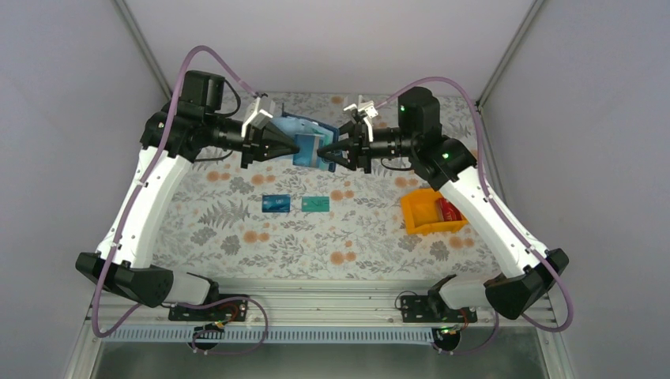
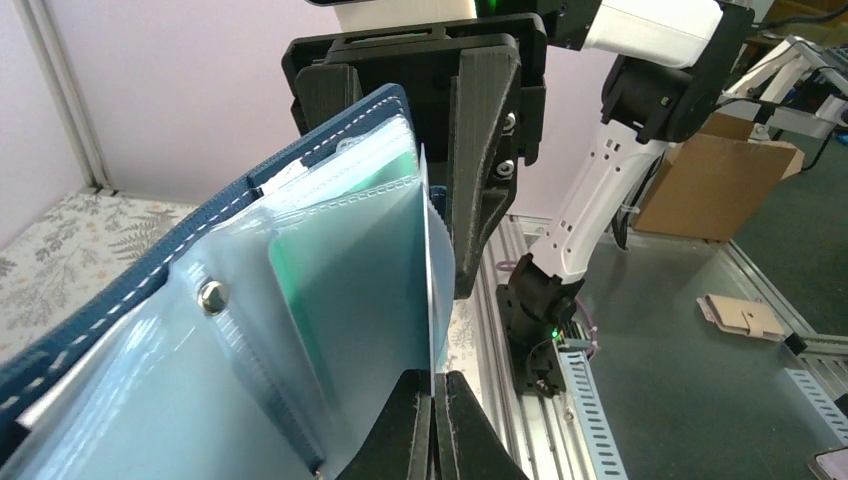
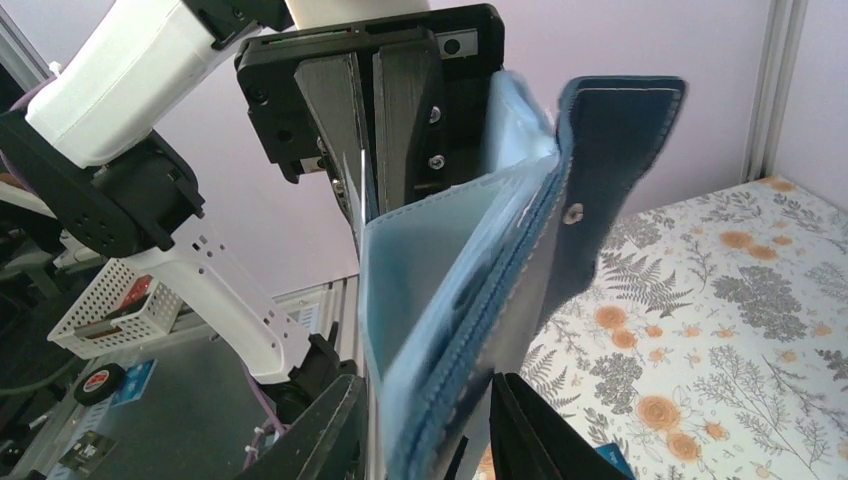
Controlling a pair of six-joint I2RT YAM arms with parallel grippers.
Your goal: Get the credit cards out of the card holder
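Two credit cards [image 1: 277, 203] flat, long axes left-right | card holder [image 1: 306, 138] aloft, likewise

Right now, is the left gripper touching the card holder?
Touching. The left wrist view shows the left gripper pinched shut on the edge of a pale inner leaf of the card holder.

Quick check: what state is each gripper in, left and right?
Left gripper: closed on the card holder, pinching an inner sleeve.
Right gripper: jaws straddle it; grip cannot be told.
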